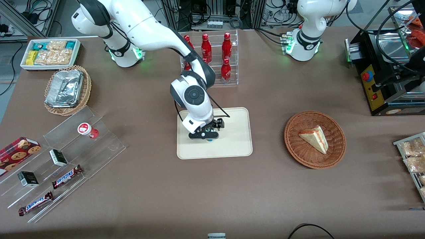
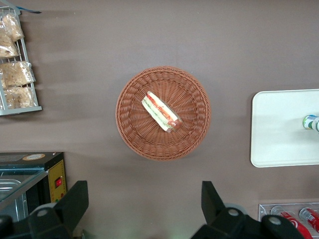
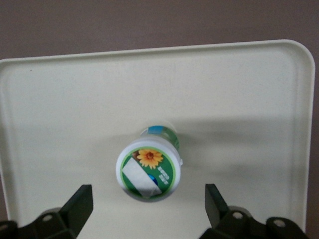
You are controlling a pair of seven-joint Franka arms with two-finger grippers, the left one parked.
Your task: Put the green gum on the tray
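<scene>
The green gum (image 3: pixel 148 170) stands upright on the tray (image 3: pixel 60 99), its white lid with the green ring and orange flower mark facing up. It sits on the tray's floor, clear of the rim. In the front view the green gum (image 1: pixel 210 139) is mostly hidden under the arm's hand, only a sliver of its label showing. The end effector (image 1: pixel 207 135) hangs directly above the bottle with its fingers (image 3: pixel 79 204) spread wide, one on each side of the lid and touching neither lid nor label; nothing is pinched between them.

The cream tray (image 1: pixel 232 146) lies flat on the brown counter (image 1: pixel 212 192), about at the middle of it. Taking the tray as the clock's centre in the front view, a clear rack of red cola bottles (image 1: pixel 215 56) stands at 12 o'clock, farther from the front camera. At 3 o'clock, toward the parked arm's end, a round wicker basket (image 1: pixel 314 139) holds a wedge of sandwich (image 1: pixel 314 138). At 9 o'clock, toward the working arm's end, a clear stepped stand (image 1: pixel 63 159) carries a red-lidded bottle (image 1: pixel 87 129), small dark boxes and Snickers bars (image 1: pixel 66 176). At about 10 o'clock a second wicker basket holds a foil container (image 1: pixel 64 88), and a white bin of snack packets (image 1: pixel 50 53) sits farther off.
</scene>
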